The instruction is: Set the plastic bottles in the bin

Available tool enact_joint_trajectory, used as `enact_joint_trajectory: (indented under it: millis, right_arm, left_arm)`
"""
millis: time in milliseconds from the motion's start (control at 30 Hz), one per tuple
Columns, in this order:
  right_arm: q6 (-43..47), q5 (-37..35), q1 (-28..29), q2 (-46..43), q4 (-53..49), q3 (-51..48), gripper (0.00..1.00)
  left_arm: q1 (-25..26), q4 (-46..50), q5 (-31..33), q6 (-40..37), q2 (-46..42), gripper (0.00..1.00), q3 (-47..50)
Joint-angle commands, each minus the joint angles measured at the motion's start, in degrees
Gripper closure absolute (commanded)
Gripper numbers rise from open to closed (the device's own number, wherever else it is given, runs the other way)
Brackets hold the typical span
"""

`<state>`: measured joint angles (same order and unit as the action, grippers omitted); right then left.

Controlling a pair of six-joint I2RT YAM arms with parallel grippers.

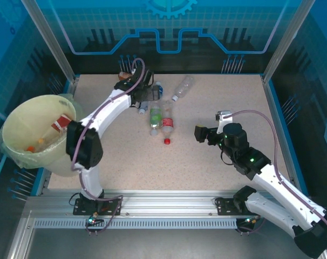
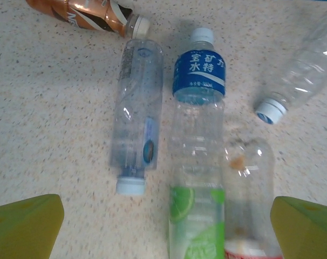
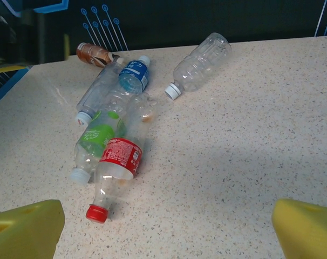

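Seen from overhead, the arm bases stand on an aluminium rail (image 1: 169, 208) at six o'clock of the speckled beige table (image 1: 206, 172). The right gripper (image 1: 198, 133) is raised at about three o'clock of the table's centre. Its wrist view shows its yellow-green fingers (image 3: 26, 226) wide apart and holding nothing. Just beyond them lie the plastic bottles (image 3: 120, 118), bunched toward eleven o'clock. Nearest is the red-label bottle (image 3: 117, 162) with its red cap toward the camera, and the green-label bottle (image 3: 99, 135) touches it. The blue-label bottle (image 3: 134, 75), a clear white-capped bottle (image 3: 99, 89) and a crushed brown-label bottle (image 3: 93, 54) lie farther back. An unlabelled bottle (image 3: 198, 65) lies apart at one o'clock. The left gripper (image 1: 146, 97) hovers over this group near twelve o'clock of the table. Its wrist view shows its jaws spread, empty, on either side of the green-label and red-label bottles. That view also resolves the characters printed on the blue label. The overhead view places the bin (image 1: 12, 124) off the table's nine o'clock edge, with red- and orange-marked items inside its bag liner. Metal posts (image 1: 50, 40) and blue panels (image 1: 169, 27) with gear and circuit graphics enclose the far side.
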<state>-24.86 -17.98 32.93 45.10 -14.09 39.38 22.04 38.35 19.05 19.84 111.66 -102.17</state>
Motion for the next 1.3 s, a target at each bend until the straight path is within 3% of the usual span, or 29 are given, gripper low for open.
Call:
enact_joint_trajectory:
  millis: [0, 200, 367, 500, 767, 967, 1100, 1267]
  right_arm:
    - [-0.6, 0.3, -0.8, -0.8, -3.0, 1.5, 0.0]
    - [0.0, 1.4, -0.8, -0.3, -6.1, 3.3, 0.0]
    - [0.0, 2.2, -0.8, 0.0, -6.3, 3.6, 0.0]
    - [0.6, 4.0, -0.8, 0.2, -6.0, 3.8, 0.0]
    - [1.7, 6.7, -0.8, 0.2, -6.8, 4.3, 0.0]
    - [1.5, 7.4, -0.7, 0.1, -7.5, 4.5, 0.0]
    - [1.4, 7.2, -0.8, 0.0, -8.0, 4.4, 0.0]
    - [1.0, 6.4, -0.8, -0.1, -6.2, 2.6, 0.0]
  left_arm:
    - [-2.1, 4.2, -0.5, -2.0, 6.3, 0.01, -6.2]
    - [-5.5, 4.5, -5.0, -2.3, 14.3, 0.02, -13.0]
    - [-8.0, 5.2, -10.2, -2.6, 19.5, 0.16, -16.8]
    - [-9.0, 7.2, -13.2, -4.5, 24.2, 0.17, -21.4]
    - [-9.8, 10.9, -14.2, -6.8, 31.8, 0.22, -30.4]
    - [-10.2, 11.0, -14.5, -5.4, 35.0, 0.26, -31.9]
    - [-10.1, 11.8, -14.3, -4.4, 35.4, 0.36, -31.6]
    - [-9.9, 6.1, -15.8, -3.3, 28.1, 0.49, -22.0]
